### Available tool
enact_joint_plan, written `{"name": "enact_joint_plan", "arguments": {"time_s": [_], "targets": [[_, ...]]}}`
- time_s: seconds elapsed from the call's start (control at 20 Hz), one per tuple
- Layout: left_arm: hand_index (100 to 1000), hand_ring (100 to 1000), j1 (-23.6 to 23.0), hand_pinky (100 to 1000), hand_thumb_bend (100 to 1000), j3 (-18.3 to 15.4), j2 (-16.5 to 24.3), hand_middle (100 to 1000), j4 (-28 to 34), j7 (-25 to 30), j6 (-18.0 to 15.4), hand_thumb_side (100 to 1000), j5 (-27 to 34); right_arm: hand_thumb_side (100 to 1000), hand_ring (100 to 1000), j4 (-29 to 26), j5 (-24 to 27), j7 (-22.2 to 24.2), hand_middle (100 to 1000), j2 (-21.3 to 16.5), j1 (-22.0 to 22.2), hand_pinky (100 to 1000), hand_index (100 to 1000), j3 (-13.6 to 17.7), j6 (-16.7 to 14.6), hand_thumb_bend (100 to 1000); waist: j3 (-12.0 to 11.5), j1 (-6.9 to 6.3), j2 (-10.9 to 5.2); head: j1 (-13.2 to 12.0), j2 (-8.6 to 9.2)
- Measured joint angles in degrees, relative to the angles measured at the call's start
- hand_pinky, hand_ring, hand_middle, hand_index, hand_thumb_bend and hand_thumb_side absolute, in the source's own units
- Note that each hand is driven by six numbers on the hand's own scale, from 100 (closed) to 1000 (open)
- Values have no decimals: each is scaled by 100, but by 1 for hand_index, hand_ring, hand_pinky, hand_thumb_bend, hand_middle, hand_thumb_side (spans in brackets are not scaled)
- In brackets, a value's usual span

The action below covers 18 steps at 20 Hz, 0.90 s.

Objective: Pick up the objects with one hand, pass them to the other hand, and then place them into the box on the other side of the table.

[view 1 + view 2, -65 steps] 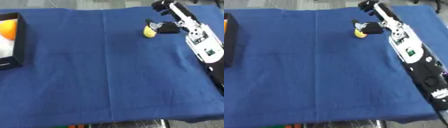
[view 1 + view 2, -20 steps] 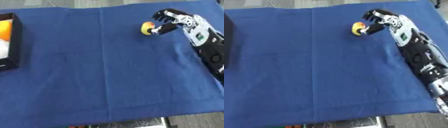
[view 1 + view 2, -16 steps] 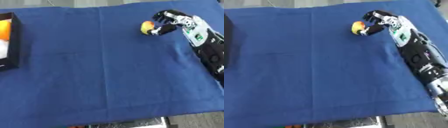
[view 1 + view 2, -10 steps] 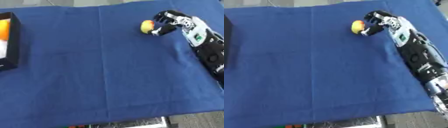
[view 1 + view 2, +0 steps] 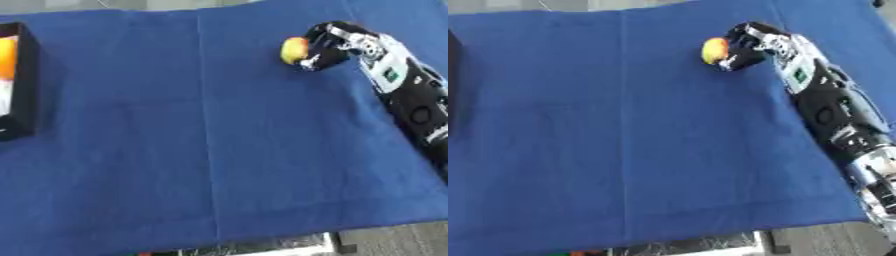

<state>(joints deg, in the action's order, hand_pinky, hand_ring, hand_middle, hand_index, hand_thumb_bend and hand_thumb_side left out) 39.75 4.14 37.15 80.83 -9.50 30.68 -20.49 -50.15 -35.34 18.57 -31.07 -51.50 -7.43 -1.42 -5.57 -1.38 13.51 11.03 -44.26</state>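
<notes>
A small yellow-orange round object (image 5: pixel 294 50) sits at the far right of the blue cloth, beside my open right hand (image 5: pixel 327 45), whose fingers curl round its right side. The right arm (image 5: pixel 411 95) runs in from the lower right. At the left edge stands a black box (image 5: pixel 26 85) with an orange object (image 5: pixel 7 57) inside and something white below it. My left hand shows in no view.
The blue cloth (image 5: pixel 201 150) covers the whole table, with a crease running down its middle. The table's near edge and some grey floor show along the bottom (image 5: pixel 385 240).
My right hand has come down to the yellow-orange object compared with 3.2 s ago. The camera has tilted a little.
</notes>
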Motion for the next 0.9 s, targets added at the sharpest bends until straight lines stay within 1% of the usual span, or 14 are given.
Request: {"name": "enact_joint_plan", "arguments": {"time_s": [0.15, 0.2, 0.25, 0.3, 0.35, 0.4, 0.45, 0.5, 0.55, 0.6, 0.65, 0.7, 0.75, 0.9], "targets": [[695, 790, 0, 729, 519, 0, -3, 761, 0, -1, 1, 586, 0, 340, 818, 0, 0, -20, 743, 1, -10, 814, 827, 0, 14, 395, -4, 0, 15, 0, 0], [695, 791, 0, 729, 518, 0, -8, 761, 0, -1, 1, 587, 0, 318, 810, 0, -3, -37, 713, 1, -20, 814, 800, 0, 29, 368, -6, 0, 21, 0, 0], [695, 791, -1, 729, 518, 0, -20, 761, 0, -1, 1, 587, 0, 315, 809, 0, -13, -57, 710, 2, -25, 814, 797, 0, 44, 364, -9, 0, 27, 0, 0], [695, 791, -1, 730, 516, 0, -26, 762, 0, -1, 0, 588, 0, 277, 801, 0, -19, -79, 674, 4, -28, 814, 765, 0, 56, 324, -9, 1, 31, 0, 0], [695, 791, -1, 730, 516, -1, -36, 762, 1, -1, 0, 588, 0, 272, 800, 0, -22, -94, 671, 6, -29, 814, 762, -1, 65, 320, -9, 1, 33, 0, 0], [695, 791, -1, 730, 515, -1, -43, 762, 1, -1, 0, 588, 0, 231, 792, 0, -24, -108, 648, 6, -34, 812, 741, -1, 74, 300, -10, 1, 33, 0, 0], [695, 791, -1, 730, 514, -1, -43, 762, 1, -1, 0, 589, 1, 220, 790, 0, -26, -118, 641, 7, -41, 812, 735, -2, 80, 295, -10, 1, 34, 0, 0], [695, 792, -1, 730, 513, -1, -43, 762, 1, -1, -1, 589, 2, 180, 783, -1, -26, -132, 619, 8, -43, 810, 713, -2, 84, 280, -10, 2, 34, 0, 0], [695, 792, -1, 730, 512, -1, -44, 762, 2, -1, -2, 589, 2, 161, 779, -1, -27, -144, 611, 10, -43, 809, 704, -2, 91, 273, -10, 2, 34, 0, 0], [695, 792, -2, 730, 511, -1, -44, 763, 2, -1, -3, 589, 2, 114, 769, -2, -29, -154, 590, 15, -44, 806, 684, -2, 97, 249, -10, 3, 34, 0, 0], [696, 792, -2, 730, 510, -1, -44, 763, 3, -1, -4, 590, 2, 109, 768, -3, -40, -162, 588, 19, -44, 805, 683, -4, 103, 245, -10, 4, 34, 0, 0], [695, 792, -3, 730, 510, -1, -44, 763, 3, 0, -5, 590, 2, 100, 757, -3, -54, -171, 570, 21, -44, 801, 665, -4, 110, 214, -10, 4, 34, 0, 0], [695, 792, -4, 730, 509, -1, -44, 763, 4, 1, -6, 590, 2, 100, 752, -3, -67, -182, 564, 24, -44, 800, 659, -4, 112, 204, -10, 4, 34, 0, 0], [695, 792, -10, 731, 507, -2, -44, 763, 6, 0, -8, 590, 4, 100, 728, -8, -69, -230, 527, 40, -43, 788, 622, -4, 110, 202, -10, 5, 34, 0, 0]]}}
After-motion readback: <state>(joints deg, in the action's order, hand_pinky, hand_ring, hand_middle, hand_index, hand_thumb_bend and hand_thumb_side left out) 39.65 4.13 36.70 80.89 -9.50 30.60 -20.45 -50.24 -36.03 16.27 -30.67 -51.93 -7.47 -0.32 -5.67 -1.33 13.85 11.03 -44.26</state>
